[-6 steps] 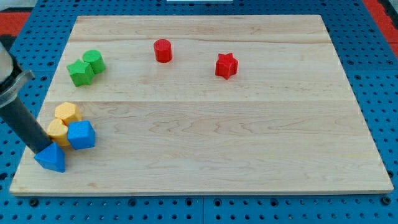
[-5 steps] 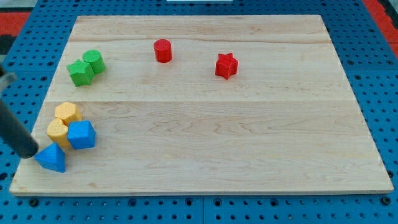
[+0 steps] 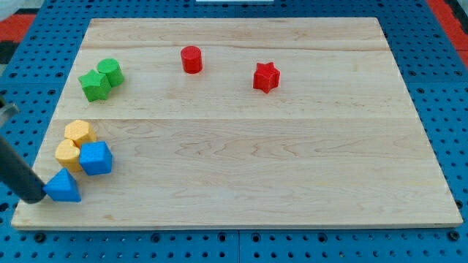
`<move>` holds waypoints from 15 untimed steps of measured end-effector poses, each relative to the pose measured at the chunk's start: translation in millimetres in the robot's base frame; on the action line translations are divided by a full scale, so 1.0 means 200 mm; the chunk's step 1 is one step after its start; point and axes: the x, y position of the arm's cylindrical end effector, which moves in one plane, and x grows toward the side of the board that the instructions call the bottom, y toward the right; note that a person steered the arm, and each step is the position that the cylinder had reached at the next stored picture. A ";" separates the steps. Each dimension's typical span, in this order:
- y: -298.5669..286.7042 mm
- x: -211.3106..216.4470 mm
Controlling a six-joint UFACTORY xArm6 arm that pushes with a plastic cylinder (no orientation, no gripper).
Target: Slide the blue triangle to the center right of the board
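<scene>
The blue triangle (image 3: 63, 187) lies near the board's bottom-left corner. My tip (image 3: 35, 197) is at the triangle's left side, touching or nearly touching it, and the dark rod rises toward the view's upper left. A blue block with slanted faces (image 3: 96, 158) sits just above and right of the triangle. Two yellow blocks (image 3: 79, 134) (image 3: 68, 154) sit pressed against that blue block's left side.
A green star-like block (image 3: 94, 85) and a green cylinder (image 3: 110, 71) sit together at the upper left. A red cylinder (image 3: 191, 59) and a red star (image 3: 266, 77) stand in the upper middle. The wooden board (image 3: 292, 168) rests on a blue pegboard table.
My tip has moved down and left, from above the triangle's top-left to its left side. The blue triangle has turned and shifted slightly to the right. The other blocks have not moved.
</scene>
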 end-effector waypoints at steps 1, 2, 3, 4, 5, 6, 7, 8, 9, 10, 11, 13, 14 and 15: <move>0.02 0.03; 0.03 -0.07; 0.15 -0.18; 0.22 -0.20; 0.18 -0.13; 0.23 -0.08; 0.38 -0.08; 0.41 -0.14; 0.45 -0.26; 0.58 -0.27; 0.59 -0.18; 0.80 -0.15; 0.87 -0.21; 0.87 -0.32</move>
